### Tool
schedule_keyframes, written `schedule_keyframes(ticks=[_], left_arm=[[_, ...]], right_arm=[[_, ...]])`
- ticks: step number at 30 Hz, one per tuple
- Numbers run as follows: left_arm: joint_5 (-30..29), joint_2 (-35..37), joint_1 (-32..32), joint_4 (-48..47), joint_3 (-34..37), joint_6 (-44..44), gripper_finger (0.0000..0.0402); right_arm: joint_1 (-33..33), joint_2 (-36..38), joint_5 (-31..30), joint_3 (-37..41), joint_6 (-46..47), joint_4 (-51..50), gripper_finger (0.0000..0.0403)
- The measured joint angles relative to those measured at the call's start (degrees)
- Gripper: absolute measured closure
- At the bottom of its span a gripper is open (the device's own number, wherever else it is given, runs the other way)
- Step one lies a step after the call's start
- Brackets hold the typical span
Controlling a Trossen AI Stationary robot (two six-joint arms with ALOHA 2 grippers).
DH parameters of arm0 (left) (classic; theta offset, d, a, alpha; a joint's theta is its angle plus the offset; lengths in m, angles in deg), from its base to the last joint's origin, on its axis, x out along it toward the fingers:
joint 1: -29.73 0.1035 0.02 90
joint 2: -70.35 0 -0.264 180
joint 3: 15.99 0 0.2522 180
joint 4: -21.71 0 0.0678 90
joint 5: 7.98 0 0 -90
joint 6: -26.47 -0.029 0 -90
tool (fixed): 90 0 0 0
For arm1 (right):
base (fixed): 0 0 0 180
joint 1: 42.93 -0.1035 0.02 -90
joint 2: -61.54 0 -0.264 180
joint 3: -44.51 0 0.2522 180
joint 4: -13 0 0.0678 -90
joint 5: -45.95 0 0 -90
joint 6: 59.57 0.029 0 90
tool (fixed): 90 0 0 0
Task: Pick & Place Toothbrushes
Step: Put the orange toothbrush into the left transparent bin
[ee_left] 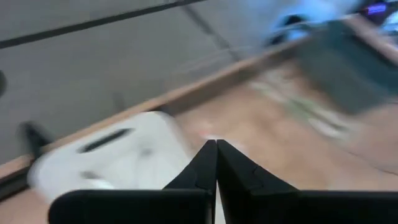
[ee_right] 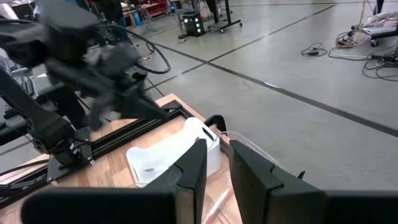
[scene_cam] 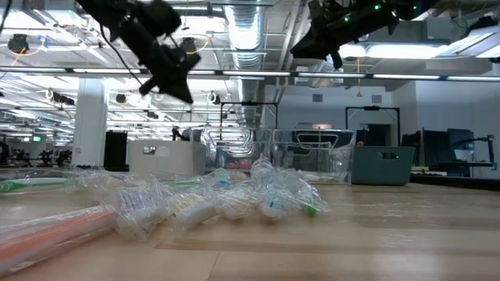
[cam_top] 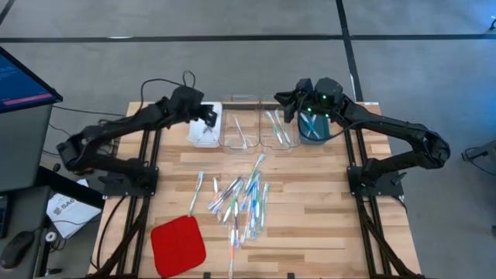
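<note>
The toothbrushes (cam_top: pixel 240 201) lie heaped at mid-table, well short of the row of trays (cam_top: pixel 256 128) at the far edge; most handles run roughly from the trays toward the near edge. Your left gripper (cam_top: pixel 208 118) hangs over the white tray (cam_top: pixel 204 132) at the row's left end, jaws pressed together and empty. Your right gripper (cam_top: pixel 293 101) hovers above the row's right end, jaws slightly apart, apparently holding nothing, though the view is poor. Your left gripper is somewhat nearer the heap.
</note>
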Motion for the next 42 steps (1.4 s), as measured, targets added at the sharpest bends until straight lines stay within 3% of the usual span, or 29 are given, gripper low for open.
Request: schedule_keyframes(ticks=[7,13,22,26,33,42], left_arm=[[2.3,5.0,-12.5,-0.2,1.5,4.6,0.0401],[1.9,5.5,-25.3,-0.2,7.2,14.3,0.0401],[-10.2,3.7,-42.5,2.1,14.8,32.3,0.0401],[-14.1,0.7,-48.8,10.3,15.0,33.0,0.0401],[-16.0,-5.8,-52.0,14.7,13.3,32.5,0.0401],[-17.3,-14.0,-53.3,14.9,7.4,24.0,0.0401]], right_arm=[[-0.3,0.0,0.0,0.0,0.0,0.0,0.0340],[-1.4,0.0,0.0,0.0,-2.3,-1.0,0.0340],[-4.3,0.0,0.1,0.0,-7.1,-0.2,0.0339],[-4.8,0.1,0.1,0.0,-7.1,0.4,0.0339],[-4.8,0.2,0.1,0.0,-7.1,0.7,0.0339],[-5.5,0.2,0.1,0.0,-10.3,1.3,0.0339]])
